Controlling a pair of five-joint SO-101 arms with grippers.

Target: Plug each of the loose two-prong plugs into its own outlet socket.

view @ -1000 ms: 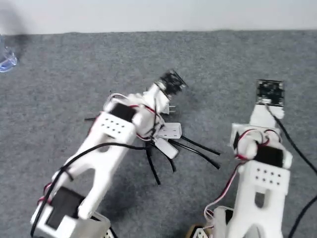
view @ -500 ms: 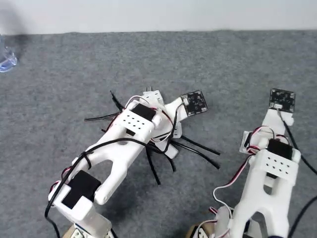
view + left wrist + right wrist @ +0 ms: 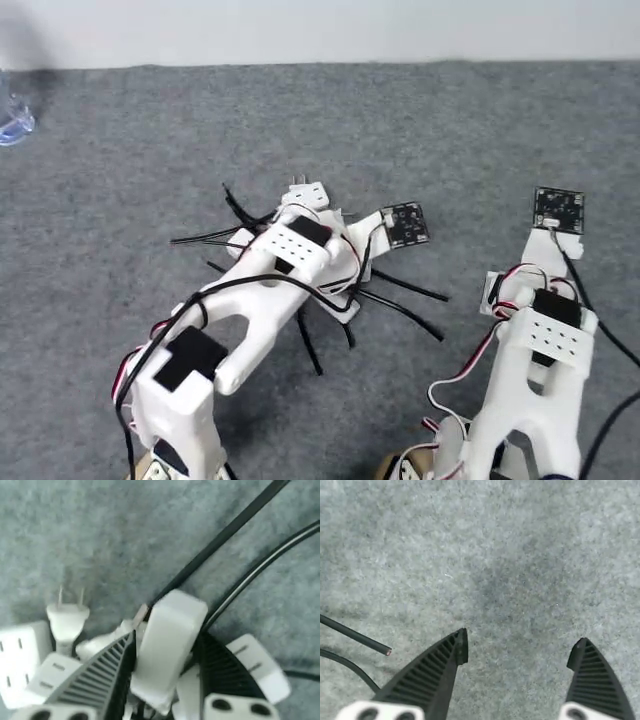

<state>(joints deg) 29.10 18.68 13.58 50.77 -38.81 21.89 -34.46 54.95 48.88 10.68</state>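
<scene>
Compared with half a second ago: the left arm (image 3: 290,250) bent a little lower over the heap of white sockets and plugs (image 3: 340,303), and the right arm (image 3: 545,335) turned slightly toward the heap. A slight shift in the heap itself, still lying on the grey carpet (image 3: 150,130). Right on top of the heap, the left gripper (image 3: 165,637), pinching a white block (image 3: 172,617) between its black fingers. Hard to tell whether plug or socket. Behind the block, two black cords (image 3: 225,530) running away. Just beside the block, a loose white plug (image 3: 67,620) lying flat, its two thin prongs pointing away from the heap. Next to that, a white socket piece (image 3: 20,652) with pairs of slots. On the block's other side, another slotted socket piece (image 3: 257,667). Well apart from the heap, the right gripper (image 3: 522,639), spread wide over bare carpet, holding nothing, near a black cord end (image 3: 382,650).
</scene>
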